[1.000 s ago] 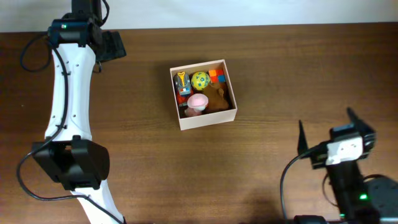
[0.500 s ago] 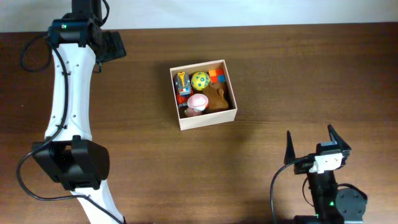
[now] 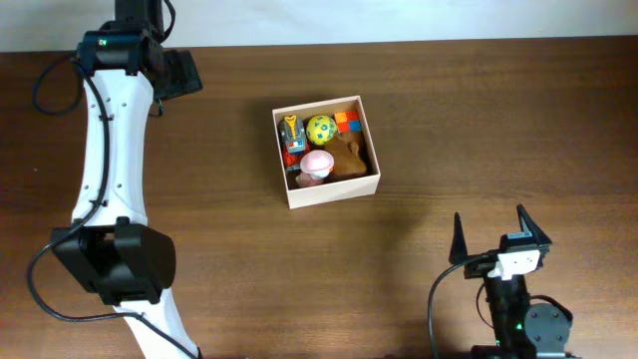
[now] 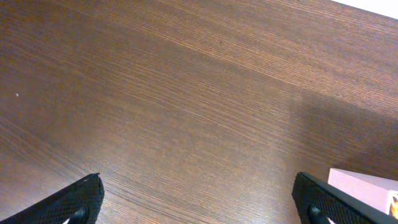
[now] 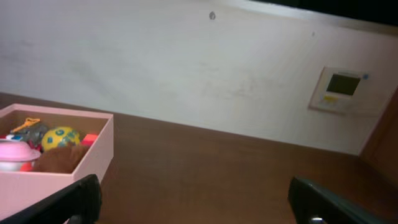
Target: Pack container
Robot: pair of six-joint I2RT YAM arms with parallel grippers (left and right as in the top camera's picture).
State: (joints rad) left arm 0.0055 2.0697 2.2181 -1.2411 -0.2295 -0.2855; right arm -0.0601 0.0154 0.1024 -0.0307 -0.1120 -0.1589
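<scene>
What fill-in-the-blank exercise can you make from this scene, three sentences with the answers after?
1. The ball in the container is mostly ____ in colour.
2. The left tool and the right tool both stand ____, holding nothing.
3. The container rests on a table of dark ____.

Missing words: yellow; open; wood.

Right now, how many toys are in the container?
5 visible: vehicle left, yellow ball top middle, orange block top right, pink toy bottom left, brown plush bottom right. More may be hidden.
</scene>
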